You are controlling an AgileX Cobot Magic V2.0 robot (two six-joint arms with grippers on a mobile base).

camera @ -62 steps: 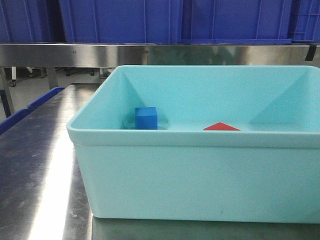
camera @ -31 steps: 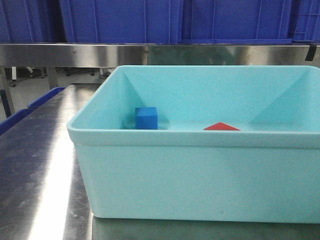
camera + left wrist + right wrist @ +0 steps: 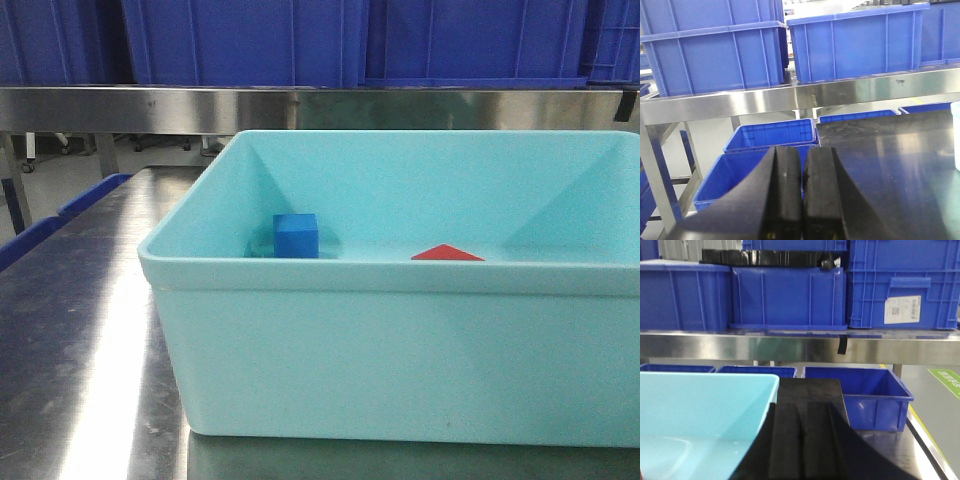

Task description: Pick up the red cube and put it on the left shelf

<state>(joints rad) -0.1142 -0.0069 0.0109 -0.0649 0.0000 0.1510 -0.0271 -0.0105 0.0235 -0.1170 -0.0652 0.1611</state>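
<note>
Both arms sit off to the sides, nowhere near a grab. The left gripper (image 3: 803, 155) has its pads nearly together with nothing between them. The right gripper (image 3: 800, 412) is the same, nearly closed and empty.

The red cube (image 3: 447, 253) is down in the tub (image 3: 400, 350), right of the blue cube (image 3: 296, 236) and well apart from it. From the front only a red sliver shows over the rim, so I can't really tell how it's turned or whether it touches the near wall.

What I'd worry about:
- If the cube is tucked against that wall, a finger coming down could land on the rim or shove the tub instead of straddling the cube.
- Both grippers have to open before going in. Go in closed and you just poke the cube around.
- The faces look smooth, so a corner pinch could let it pop out on the lift.
- The shelf (image 3: 300, 108) is packed with crates (image 3: 250, 40). Bare spots look scarce, and a sloppy drop could roll off the front edge.

The table (image 3: 90, 330) is brushed steel, shiny and slick, with a bright glare streak, so the tub would probably slide if bumped. More blue crates (image 3: 770, 140) sit on the pale floor under the shelf. It looks like a warehouse.
</note>
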